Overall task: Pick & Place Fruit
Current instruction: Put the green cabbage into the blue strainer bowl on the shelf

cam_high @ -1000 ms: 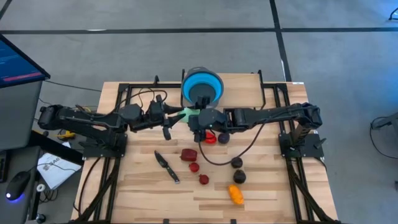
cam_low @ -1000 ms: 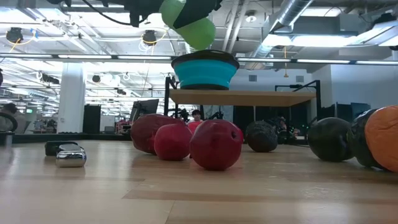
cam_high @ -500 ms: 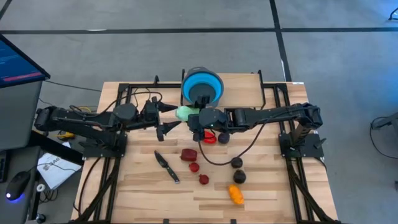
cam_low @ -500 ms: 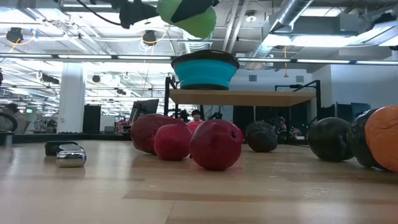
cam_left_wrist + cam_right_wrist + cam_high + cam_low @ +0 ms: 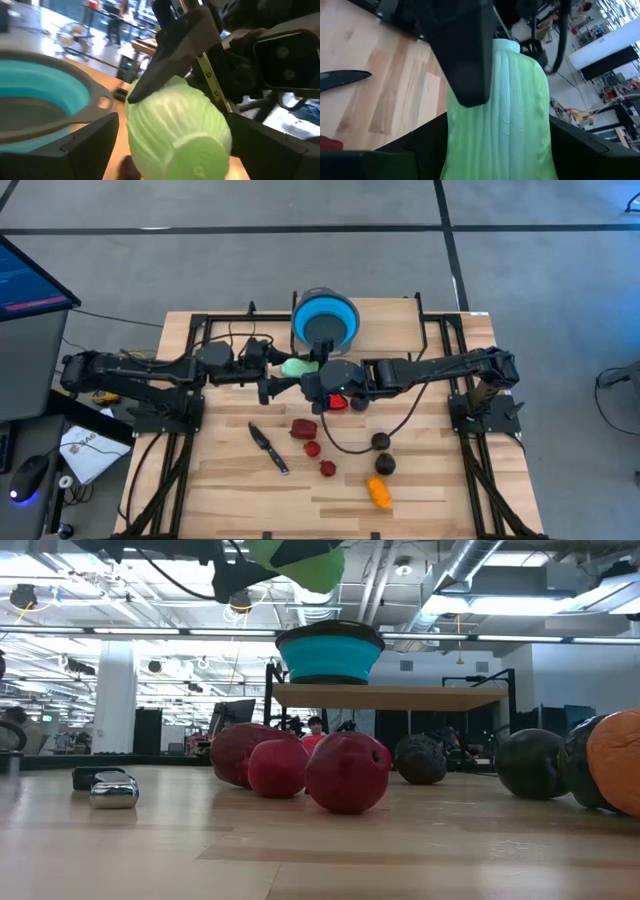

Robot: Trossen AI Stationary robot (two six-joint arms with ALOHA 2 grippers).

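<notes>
Since a second ago, the left gripper (image 5: 272, 376) has let go of the pale green fruit (image 5: 297, 366) and spread its fingers wide, which now flank the piece without gripping it. That leaves the right gripper (image 5: 312, 380) clamped on it alone, but the handover is not done: the left gripper is closing around the piece again to take hold of it. Held above the table, the green piece sits just short of the bowl; the other fruit lies on the boards below.

Blue bowl (image 5: 325, 322); knife (image 5: 268, 448) on table (image 5: 420, 480).
</notes>
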